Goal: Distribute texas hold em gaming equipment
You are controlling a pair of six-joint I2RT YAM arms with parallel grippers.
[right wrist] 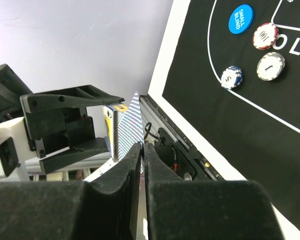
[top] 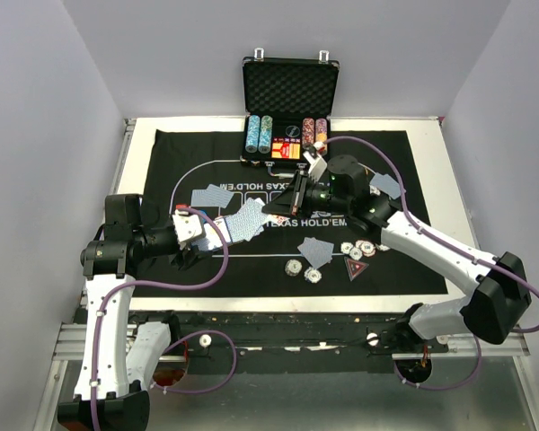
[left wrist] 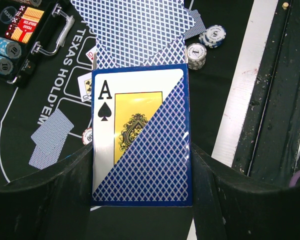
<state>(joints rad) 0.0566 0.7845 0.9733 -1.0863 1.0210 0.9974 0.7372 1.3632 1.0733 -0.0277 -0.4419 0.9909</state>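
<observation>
Bench [top: 140, 162], black Hold'em mat [top: 189, 148].

Nearest me on the mat, striped poker chips [top: 292, 267] lay in two small clusters. A red triangular marker [top: 355, 267] sat just beside the right-hand cluster. Overlapping face-down cards [top: 316, 250] lay between the clusters.

The left end effector [left wrist: 141, 165] was clamped on a pack of playing cards [left wrist: 155, 150] over the left half of the mat. The ace of spades [left wrist: 105, 100] faced the wrist camera, printed on the box with a blue card-back pattern running diagonally across it. More cards fanned out beyond the pack.

The right end effector [right wrist: 143, 150] met the pack from the other side. Its fingers were all but together, pinching the edge of a fanned card [right wrist: 130, 125], and I saw only a sliver of gap.

In the right wrist view, a blue SMALL BLIND button [right wrist: 240, 19] lay on the mat, with a red chip [right wrist: 265, 36], a grey chip [right wrist: 270, 66] and a blue chip [right wrist: 231, 77] near it, none touching.

Farther out, loose blue-backed cards [top: 211, 195] lay face down.

At the far edge, the black case [top: 290, 90] stood open with its lid up and chip rows inside.
</observation>
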